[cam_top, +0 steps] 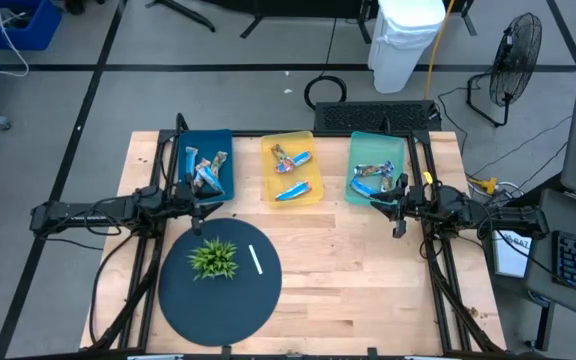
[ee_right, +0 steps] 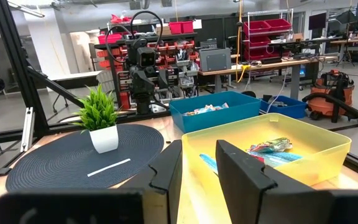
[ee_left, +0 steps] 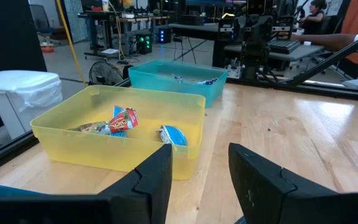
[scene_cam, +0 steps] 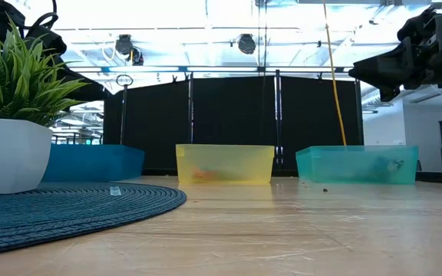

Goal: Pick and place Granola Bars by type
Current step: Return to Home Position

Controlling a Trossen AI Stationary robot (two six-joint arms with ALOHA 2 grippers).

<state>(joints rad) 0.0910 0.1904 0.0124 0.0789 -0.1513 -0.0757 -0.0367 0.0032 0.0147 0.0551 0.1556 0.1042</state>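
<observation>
The high view is read as a dial, with 12 o'clock at the far edge of the surface (cam_top: 368, 290). At 8 o'clock a round dark mat (cam_top: 208, 310) is laid. On it a small green plant (cam_top: 213, 258) is set toward 10 o'clock, and a thin white stick (cam_top: 256, 260) lies at the plant's 3 o'clock.

The left arm is stretched in from 9 o'clock. The left pincer (ee_left: 201, 155) is held above the wood at 6 o'clock of the blue bin (cam_top: 218, 145); its fingers are parted and nothing is gripped.

The Granola Bars (cam_top: 208, 178) are found inside three bins lined along the far edge. One cluster lies in the blue bin at 10 o'clock. A brownish bar, a red one and light blue ones lie in the yellow bin (cam_top: 273, 178) at 12 o'clock. A light blue one and two brownish ones lie in the green bin (cam_top: 378, 148) at 2 o'clock.

The right pincer (ee_right: 199, 149) is held in the air at 5 o'clock of the green bin, its arm entering from 3 o'clock. Its fingers are mostly closed and empty.
</observation>
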